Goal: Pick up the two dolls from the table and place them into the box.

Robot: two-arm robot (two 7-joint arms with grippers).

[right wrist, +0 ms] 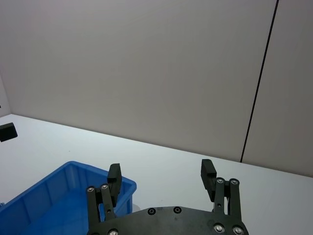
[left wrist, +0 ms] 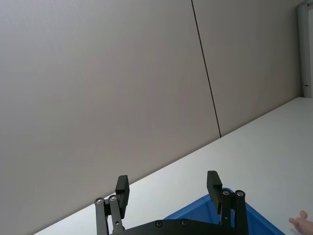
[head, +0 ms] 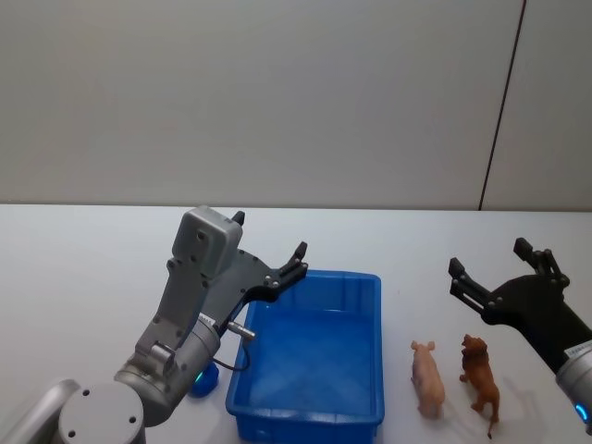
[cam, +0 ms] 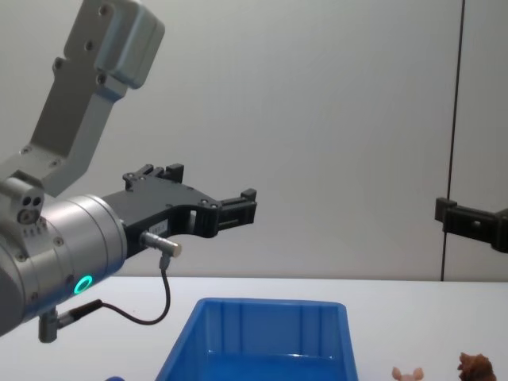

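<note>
Tabletop: white, set against a plain grey wall.

Box: bright blue, open-topped, standing on the tabletop in front of the robot, slightly to its left of centre. Nothing lies inside it.

Pink doll: on the tabletop just beside the box's right wall, not touching it, head pointing away from the robot.

Reddish-brown doll: upright on the tabletop, next to the pink doll on the side away from the box. The two stand close together with a narrow gap between them.

Left gripper: raised above the tabletop over the box's far left corner, pointing towards the wall. Fingers spread wide, nothing between them. A thin black cable loops beneath its wrist.

Right gripper: held above the tabletop to the right of the box, just beyond the two dolls and clear of both. Fingers spread wide, holding nothing.
</note>
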